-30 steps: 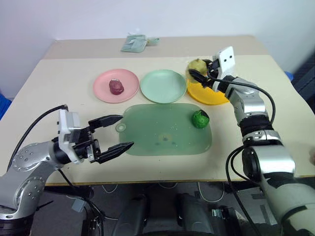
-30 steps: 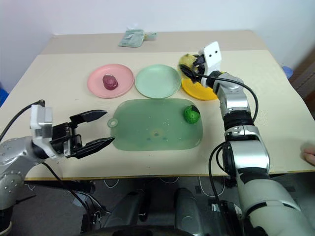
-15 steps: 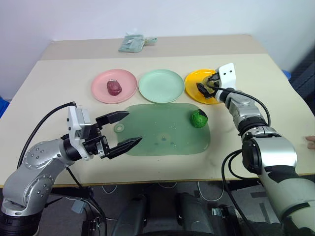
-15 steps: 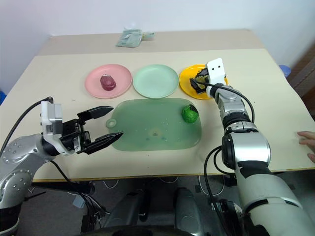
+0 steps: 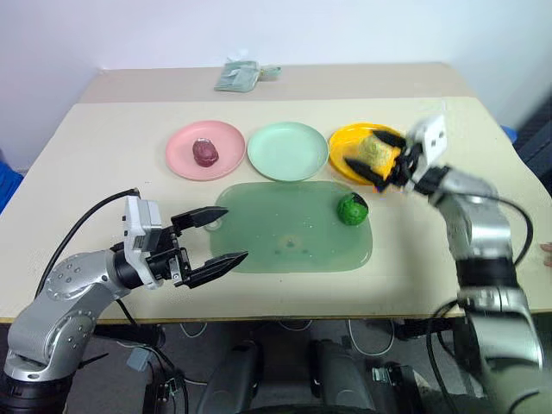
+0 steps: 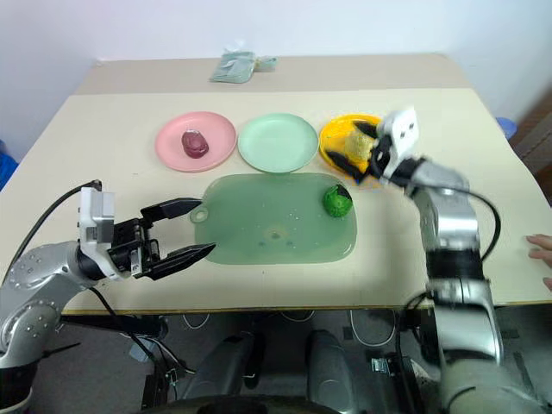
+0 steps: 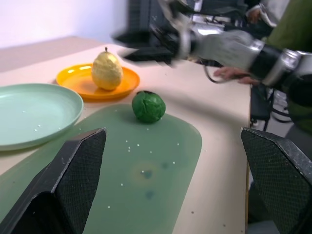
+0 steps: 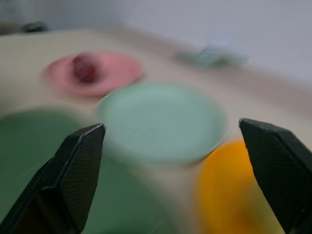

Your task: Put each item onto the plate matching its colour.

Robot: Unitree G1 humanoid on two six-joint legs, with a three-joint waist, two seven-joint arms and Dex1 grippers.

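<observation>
Three round plastic plates line the far tabletop (image 5: 103, 147) — maroon ball (image 5: 205, 153) on pink (image 5: 183, 158), pale yellow ball (image 5: 373, 152) on orange-yellow (image 5: 343, 143), mint plate (image 5: 287, 151) bare. The bright green ball (image 5: 351, 209) sits on the translucent green mat (image 5: 285, 241). Left gripper (image 5: 212, 237) and right gripper (image 5: 373, 160) — jaws wide apart, holding nothing.

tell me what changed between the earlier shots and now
The right gripper let go of the yellow ball, leaving it on the orange-yellow plate, and drew back to the right with its jaws open. The left gripper stayed open by the green mat. The green ball on the mat, the maroon ball on the pink plate and the mint plate did not move.
</observation>
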